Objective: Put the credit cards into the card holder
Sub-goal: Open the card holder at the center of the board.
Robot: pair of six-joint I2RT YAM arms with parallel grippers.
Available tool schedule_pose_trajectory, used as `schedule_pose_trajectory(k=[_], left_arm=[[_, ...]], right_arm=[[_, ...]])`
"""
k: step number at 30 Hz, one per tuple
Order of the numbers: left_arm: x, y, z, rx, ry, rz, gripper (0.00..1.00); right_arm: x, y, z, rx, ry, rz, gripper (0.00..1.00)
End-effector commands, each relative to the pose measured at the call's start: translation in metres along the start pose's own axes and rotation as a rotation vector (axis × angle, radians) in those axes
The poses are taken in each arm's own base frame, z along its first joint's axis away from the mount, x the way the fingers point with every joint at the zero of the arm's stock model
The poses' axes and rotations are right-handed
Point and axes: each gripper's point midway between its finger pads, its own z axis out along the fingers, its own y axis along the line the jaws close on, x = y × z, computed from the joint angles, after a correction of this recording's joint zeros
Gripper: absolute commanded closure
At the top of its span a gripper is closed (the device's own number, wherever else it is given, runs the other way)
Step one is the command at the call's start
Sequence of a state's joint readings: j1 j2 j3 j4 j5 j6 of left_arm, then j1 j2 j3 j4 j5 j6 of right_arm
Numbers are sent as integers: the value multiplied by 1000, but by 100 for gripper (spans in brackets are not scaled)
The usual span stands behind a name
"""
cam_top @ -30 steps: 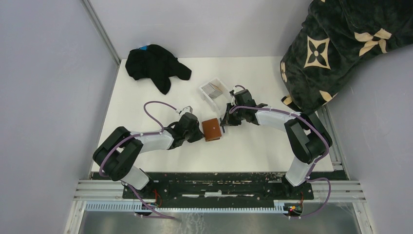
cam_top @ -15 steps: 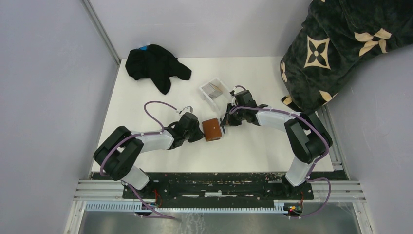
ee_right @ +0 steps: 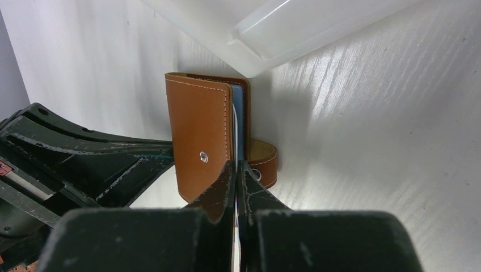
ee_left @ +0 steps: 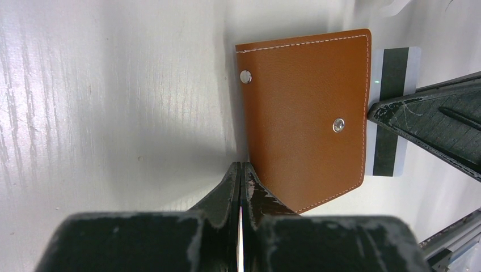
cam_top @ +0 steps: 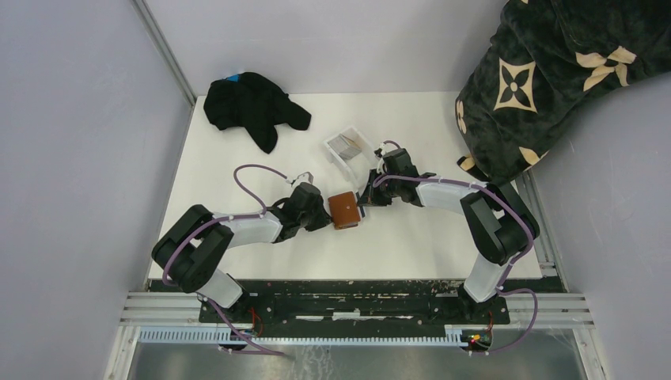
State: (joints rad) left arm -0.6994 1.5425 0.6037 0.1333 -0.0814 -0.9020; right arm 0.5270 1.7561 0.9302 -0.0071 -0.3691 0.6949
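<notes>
The brown leather card holder (cam_top: 344, 210) lies on the white table between both grippers. My left gripper (ee_left: 242, 165) is shut, its tips pressed against the card holder's (ee_left: 306, 113) near left edge, with nothing seen between them. My right gripper (ee_right: 235, 165) is shut on a light blue credit card (ee_right: 239, 122), held edge-on and partly inside the card holder (ee_right: 198, 136), between the front flap and the back with the snap tab. In the left wrist view this credit card (ee_left: 391, 73) shows a black stripe and sticks out on the card holder's far side. More credit cards (cam_top: 345, 143) lie in the clear tray.
The clear plastic tray (cam_top: 358, 155) stands just behind the card holder, close to the right wrist. A black cloth (cam_top: 252, 107) lies at the back left. A dark patterned blanket (cam_top: 538, 79) hangs over the back right corner. Grey walls flank the table.
The right gripper has stayed in place at the card holder with the card. The left arm and the card holder have stayed put.
</notes>
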Motion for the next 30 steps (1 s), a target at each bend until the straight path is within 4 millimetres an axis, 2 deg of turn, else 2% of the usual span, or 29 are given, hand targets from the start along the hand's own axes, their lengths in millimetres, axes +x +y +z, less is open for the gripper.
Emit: schedule_pose_trajectory(k=[1,8,30], left_arm=[[15,23,-1,-65,46,44,97],[15,23,-1,-67,47,49,97],[14,23,1,-72,49,62,97]], right_arm=[[5,-7,-1,24,4,-25,99],[-6,-5,-13,56,-26,-74,99],[-13,-4,-14,60,-39,-85,99]])
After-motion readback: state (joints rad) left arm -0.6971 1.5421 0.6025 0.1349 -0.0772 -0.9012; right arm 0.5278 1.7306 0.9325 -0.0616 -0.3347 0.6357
